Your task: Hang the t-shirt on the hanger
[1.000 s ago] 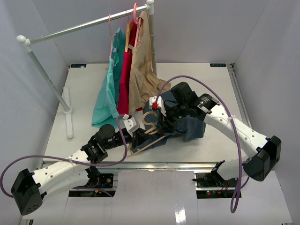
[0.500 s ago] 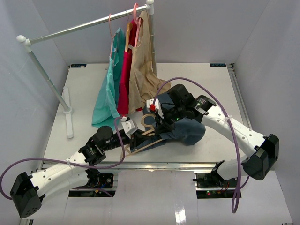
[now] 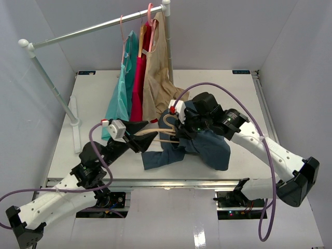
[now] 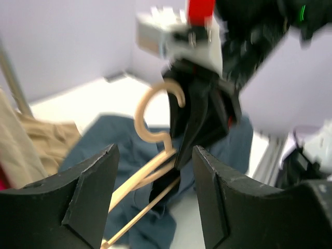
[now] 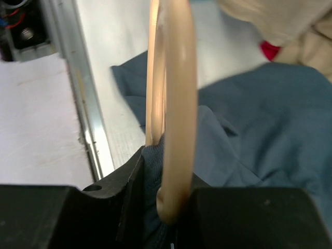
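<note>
**A:** Where is the t-shirt [image 3: 207, 148]?

**B:** Near the table's [image 3: 93, 93] near edge, a little right of the middle. It is a dark slate-blue heap, plain and limp. One flap is spread flat toward the near edge, and the rest is bunched up under the right arm.

**A:** And the hanger [image 5: 176, 104]?

**B:** It is lifted off the table, just above the left side of the shirt. The right gripper [image 3: 176, 132] is clamped on it at the base of the peach hook [image 4: 140, 116], and the right wrist view shows a fold of blue cloth pinched in with it.

**A:** Which way does it run?

**B:** Its long axis lies roughly along the near edge. The tan wooden arm reaches from the right gripper out toward the left one, with the hook standing up on the far side. That arm looks bare; I cannot tell whether the other is inside the cloth.

**A:** What about the left gripper [image 3: 144, 136]?

**B:** Its jaws are spread wide and hold nothing. It is the nearer hand to the bare arm, whose tip points into the gap between the fingers, though I cannot tell if it touches them.

**A:** So what does the next move turn on?

**B:** My guess is the loose cloth. It lies below and to the right of that open hand, so the hand would reach past the wood to draw the shirt over it.
</note>
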{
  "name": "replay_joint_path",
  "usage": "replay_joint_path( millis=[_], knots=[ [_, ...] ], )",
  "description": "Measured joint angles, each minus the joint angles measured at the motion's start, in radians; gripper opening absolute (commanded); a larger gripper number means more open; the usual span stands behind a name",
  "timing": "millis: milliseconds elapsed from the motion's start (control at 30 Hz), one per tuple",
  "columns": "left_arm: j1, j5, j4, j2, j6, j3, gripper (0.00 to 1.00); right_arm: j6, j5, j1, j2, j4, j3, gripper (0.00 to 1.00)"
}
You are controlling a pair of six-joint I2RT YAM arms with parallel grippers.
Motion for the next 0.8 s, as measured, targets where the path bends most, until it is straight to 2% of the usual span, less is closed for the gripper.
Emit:
replay_joint_path(
  millis=[167, 400, 567, 800],
  knots=[
    [0.0, -0.099, -0.055, -0.065, -0.067, 0.077, 0.68, 0.088, 0.154, -0.011, -0.092, 0.01, 0.002, 0.08],
    [0.0, -0.098, -0.095, -0.058, -0.181, 0.032, 0.66, 0.185, 0.235, -0.012, -0.198, 0.05, 0.002, 0.08],
    [0.0, -0.03, -0.015, 0.083, -0.241, -0.056, 0.64, 0.232, 0.223, -0.012, -0.271, 0.105, -0.014, 0.08],
    [-0.001, 0.038, 0.139, 0.258, -0.292, -0.133, 0.62, 0.305, 0.194, -0.012, -0.37, 0.211, -0.12, 0.08]
  ],
)
